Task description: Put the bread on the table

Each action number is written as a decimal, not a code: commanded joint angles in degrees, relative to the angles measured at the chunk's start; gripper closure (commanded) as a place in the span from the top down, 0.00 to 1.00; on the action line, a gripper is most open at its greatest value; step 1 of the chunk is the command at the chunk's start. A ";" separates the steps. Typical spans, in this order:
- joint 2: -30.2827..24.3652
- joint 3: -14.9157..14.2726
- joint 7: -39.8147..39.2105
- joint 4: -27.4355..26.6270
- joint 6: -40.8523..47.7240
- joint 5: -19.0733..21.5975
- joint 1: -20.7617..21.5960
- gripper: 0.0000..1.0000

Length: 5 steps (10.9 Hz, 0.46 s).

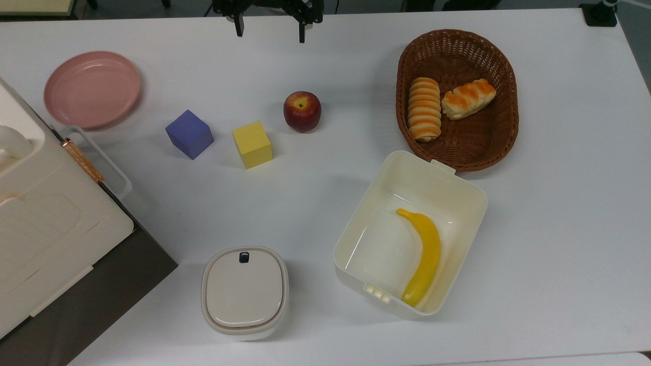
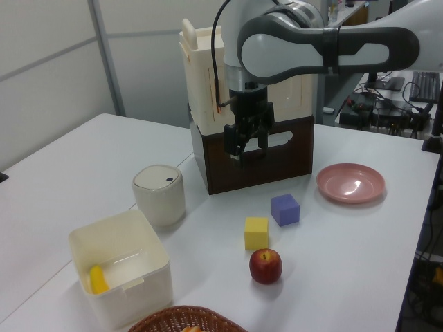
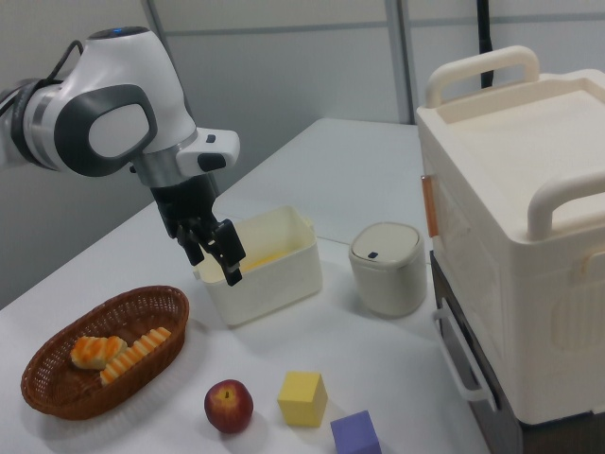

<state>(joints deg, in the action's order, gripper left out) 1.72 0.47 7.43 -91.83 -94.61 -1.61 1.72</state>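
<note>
**Bread sits in the wicker basket, jaws apart above the table**

Inside the brown woven wicker basket (image 1: pixel 457 51), an oval with a ribbed rim at the top view's right, lies the bread (image 1: pixel 468 98), a short lumpy cream bun with uneven orange glaze. It touches a longer roll (image 1: pixel 424 108) with even orange and cream stripes on the top view's left. The table (image 1: pixel 559 213) is a smooth, plain white sheet.

Just near of the basket in the top view stands a square cream plastic tub (image 1: pixel 386 168) with rounded corners, holding a glossy yellow banana (image 1: pixel 424 255). A red apple (image 1: pixel 302 111), a matte yellow cube (image 1: pixel 252 144) and a purple cube (image 1: pixel 189 134) form a loose row at the middle. A shallow round pink plate (image 1: pixel 92 89) lies at the top view's far left, and a squat cream canister (image 1: pixel 244 291) with a rounded-square lid stands near the front edge. A large cream moulded case (image 3: pixel 529 218) with thick handles rests on a dark brown box (image 2: pixel 256 155).

The gripper (image 1: pixel 270 26) hangs over the table's far edge in the top view, its black jaws apart and holding nothing, well apart from the basket. No writing can be read.
</note>
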 commanded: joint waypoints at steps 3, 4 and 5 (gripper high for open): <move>-1.28 0.41 -2.06 -1.78 1.27 0.73 0.21 1.00; -1.28 0.41 -2.06 -1.78 1.36 0.82 0.30 1.00; -1.37 0.59 -1.98 -1.69 1.27 0.90 0.38 1.00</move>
<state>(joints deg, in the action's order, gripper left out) 1.73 0.84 6.82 -92.37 -94.41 -1.61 1.79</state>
